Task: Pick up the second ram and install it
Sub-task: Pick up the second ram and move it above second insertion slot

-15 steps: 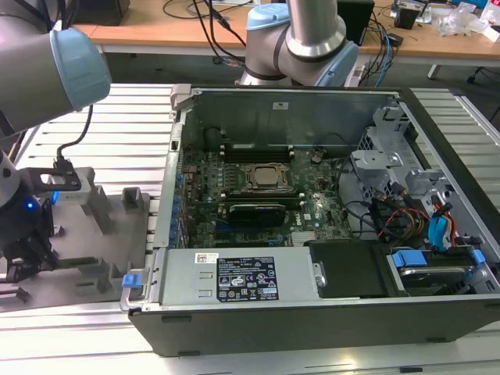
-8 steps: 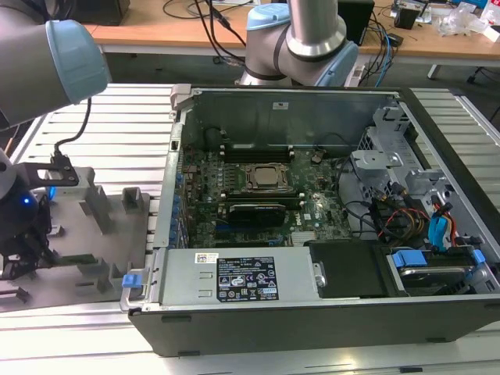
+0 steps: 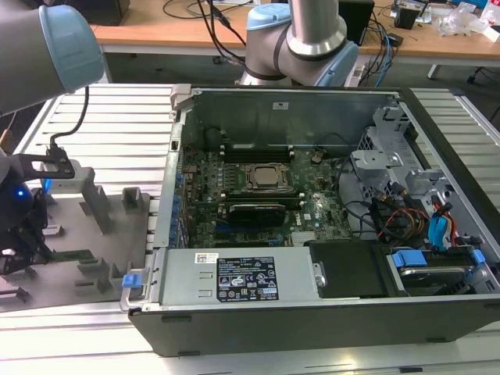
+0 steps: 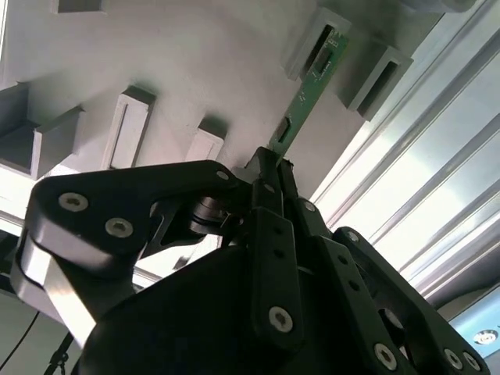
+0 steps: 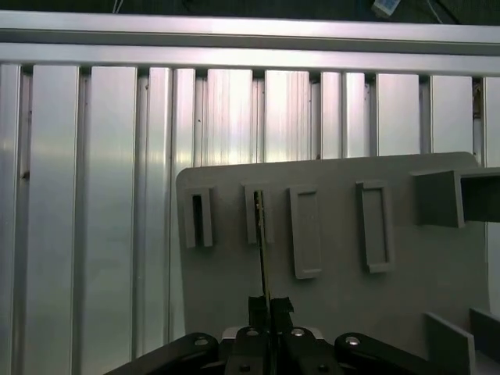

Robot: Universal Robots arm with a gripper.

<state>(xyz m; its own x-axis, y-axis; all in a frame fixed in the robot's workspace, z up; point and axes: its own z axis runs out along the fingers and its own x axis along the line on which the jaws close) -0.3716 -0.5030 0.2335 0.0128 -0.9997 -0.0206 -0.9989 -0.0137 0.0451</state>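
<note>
The pincer (image 4: 269, 160) is pressed together on the near end of the second ram (image 4: 308, 86), pinching the thin green board between its fingertips. In the second wrist view the stick runs away from the fingers and its far end is raised clear of a grey slotted holder (image 4: 301, 51) on the grey fixture plate (image 4: 195, 62). In the first wrist view the ram (image 5: 263, 250) shows edge-on, reaching from the pincer (image 5: 269, 301) over one of the upright holders.

In the exterior view the plate (image 3: 101, 234) lies on the slatted tabletop (image 3: 101, 117), at that view's left, beside the open computer case (image 3: 312, 328).

So the grasp looks made — and the ram looks lifted out of the holder. The carry to the motherboard (image 3: 312, 211) and seating in a memory slot (image 3: 254, 148) remain.
</note>
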